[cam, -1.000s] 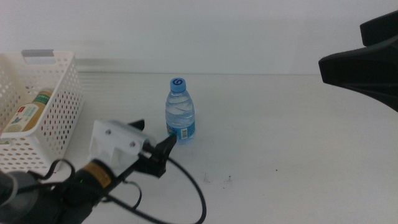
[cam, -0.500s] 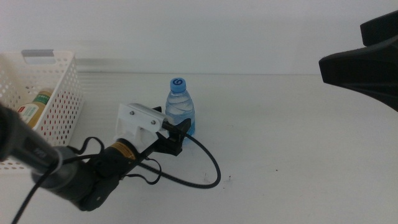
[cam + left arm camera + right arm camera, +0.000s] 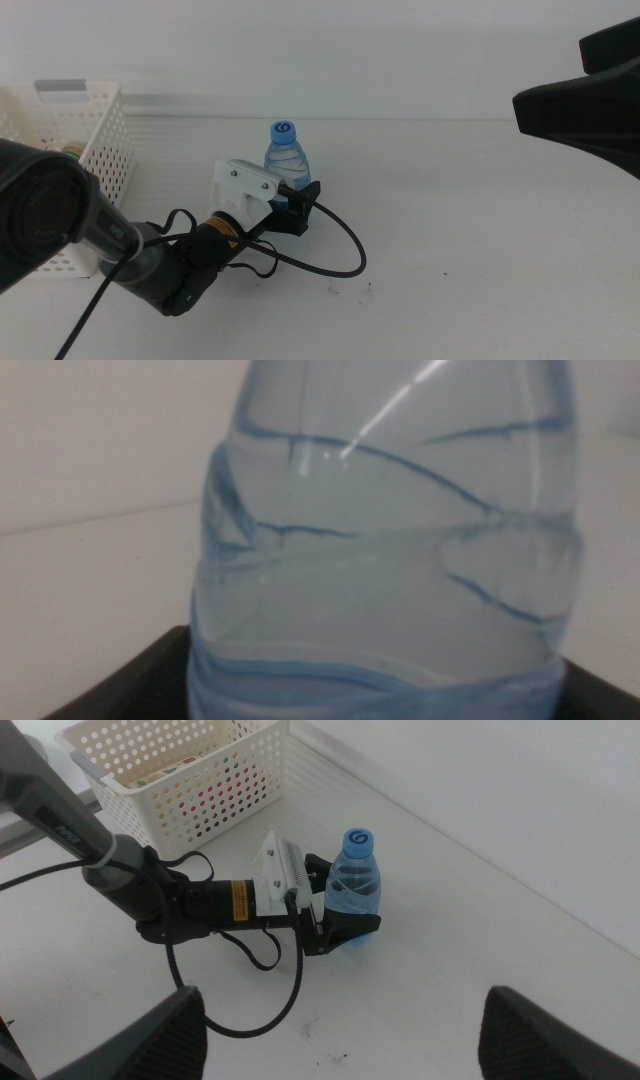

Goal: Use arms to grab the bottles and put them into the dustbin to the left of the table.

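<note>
While upright, water bottle [image 3: 288, 165] (blue cap, round mark unreadable), left gripper [image 3: 345, 928] spread around its base, right gripper [image 3: 340, 1020] wide apart.

Clear glossy ribbed plastic bottle [image 3: 390, 550]; white perforated plastic basket [image 3: 190, 770]; smooth matt white surface [image 3: 450, 220].

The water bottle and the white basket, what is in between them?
In the middle view, the left arm's white bracket and black cable lie between the water bottle and the basket, with bare table around them.
</note>
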Robot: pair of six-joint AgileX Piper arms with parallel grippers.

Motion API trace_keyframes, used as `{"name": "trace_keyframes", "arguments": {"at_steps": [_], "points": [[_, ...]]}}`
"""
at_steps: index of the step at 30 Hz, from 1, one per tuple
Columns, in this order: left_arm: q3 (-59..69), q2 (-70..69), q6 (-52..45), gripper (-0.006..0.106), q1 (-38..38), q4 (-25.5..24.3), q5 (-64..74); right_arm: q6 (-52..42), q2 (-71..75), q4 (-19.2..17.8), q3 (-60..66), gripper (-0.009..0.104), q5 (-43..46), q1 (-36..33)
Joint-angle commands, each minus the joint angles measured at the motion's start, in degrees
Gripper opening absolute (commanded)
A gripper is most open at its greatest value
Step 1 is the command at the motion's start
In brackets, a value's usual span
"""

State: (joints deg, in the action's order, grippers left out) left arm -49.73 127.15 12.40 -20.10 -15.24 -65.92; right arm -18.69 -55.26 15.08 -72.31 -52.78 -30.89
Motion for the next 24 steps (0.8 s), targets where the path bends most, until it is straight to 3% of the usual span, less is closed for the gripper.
{"name": "trace_keyframes", "arguments": {"at_steps": [1,18,24], "points": [[-1.20,1.07,1.11,0.094,0.17,0.80,-0.19,-0.21,0.07,0.05,-0.53,0.081,0.42,0.00],[-3.11,2.65,1.00,0.093,0.17,1.76,0.77,-0.21,0.07,0.05,-0.53,0.081,0.42,0.00],[-3.11,2.73,0.11,0.081,0.17,2.23,-2.51,-0.21,0.07,0.05,-0.53,0.081,0.42,0.00]]}}
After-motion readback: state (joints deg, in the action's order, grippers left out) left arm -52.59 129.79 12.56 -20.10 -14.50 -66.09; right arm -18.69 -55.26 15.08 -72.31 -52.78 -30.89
